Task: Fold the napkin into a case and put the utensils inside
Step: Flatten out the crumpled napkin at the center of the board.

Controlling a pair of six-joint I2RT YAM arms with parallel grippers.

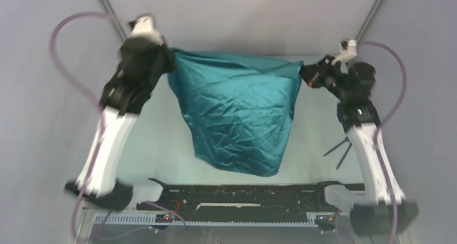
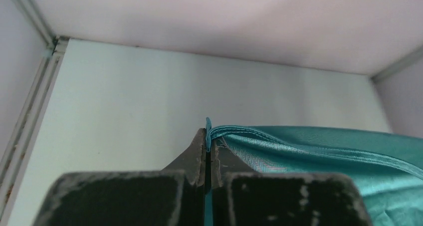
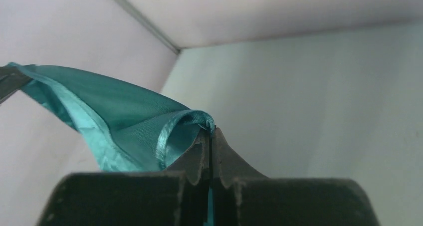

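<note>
The teal satin napkin [image 1: 237, 112] hangs spread between my two grippers, lifted above the table, its lower corner drooping toward the near edge. My left gripper [image 1: 171, 58] is shut on the napkin's far-left corner; the hem [image 2: 279, 136] runs off to the right from between the fingers [image 2: 197, 153]. My right gripper [image 1: 305, 71] is shut on the far-right corner; the cloth [image 3: 124, 116] curls away to the left from the fingers [image 3: 224, 153]. The two dark utensils [image 1: 340, 150] lie crossed on the table beside the right arm. No folded case shows.
A black rail [image 1: 242, 193] runs along the near edge between the arm bases. Grey walls and metal corner posts [image 1: 105, 4] close in the far side. The pale table [image 1: 156, 136] shows under and beside the hanging cloth.
</note>
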